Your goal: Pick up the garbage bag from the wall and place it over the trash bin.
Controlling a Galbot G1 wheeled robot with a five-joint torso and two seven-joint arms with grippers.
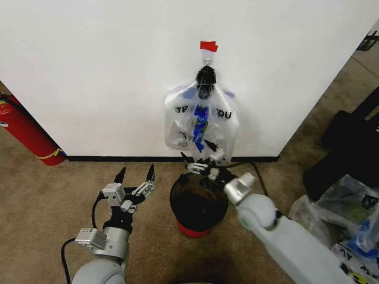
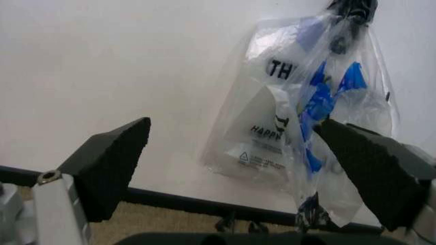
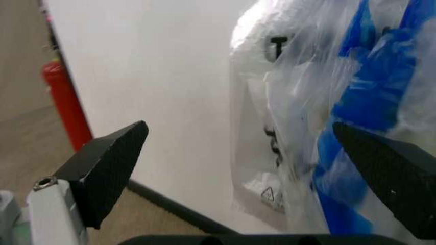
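Brown carpet underfoot, white wall with black baseboard behind. Nearest, left tool well above the carpet beside the trash bin, fingers spread wide, holding nothing. Just beyond, the red bin lined with a black plastic bag, close to the wall. Right tool reaching over the bin's far rim, fingers parted, tips at or just short of the garbage bag, bottom edge; contact hard to tell. Right arm clearly nearer; bag straight ahead of and above that tool. Farthest, the bag hanging from a small hook under a strip of red tape, long axis vertical, directly above the bin. Thin, see-through, crumpled; black lettering, blue patches, gathered into a dark knot at the top.
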